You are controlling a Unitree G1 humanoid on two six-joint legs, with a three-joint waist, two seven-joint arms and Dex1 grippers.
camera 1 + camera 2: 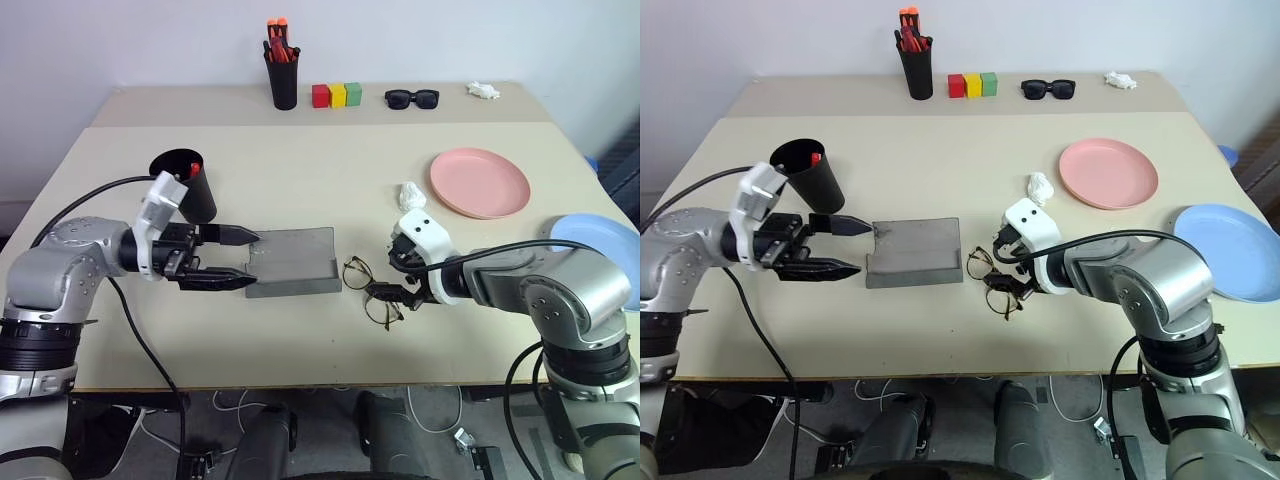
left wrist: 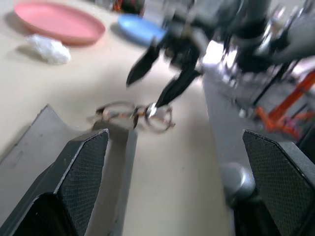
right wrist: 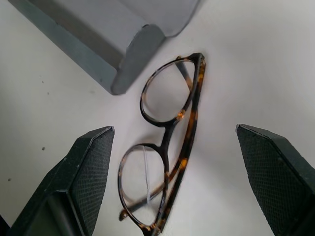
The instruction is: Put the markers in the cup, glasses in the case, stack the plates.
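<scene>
The tall black tapered plastic cup, a red-ended marker inside, is seen at the left. The left gripper is held spread open beside the open grey felt case. The thin round-lensed glasses lie just right of the case, under the open-fingered right gripper. Farther right, the salmon pink plate and light blue plate lie apart.

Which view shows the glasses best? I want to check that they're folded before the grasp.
The right wrist view: the glasses lie close up between the right hand's open fingers, both lenses visible, temples seemingly folded. The two eye views show them small, beside the case. The left wrist view shows them farther off, blurred.
</scene>
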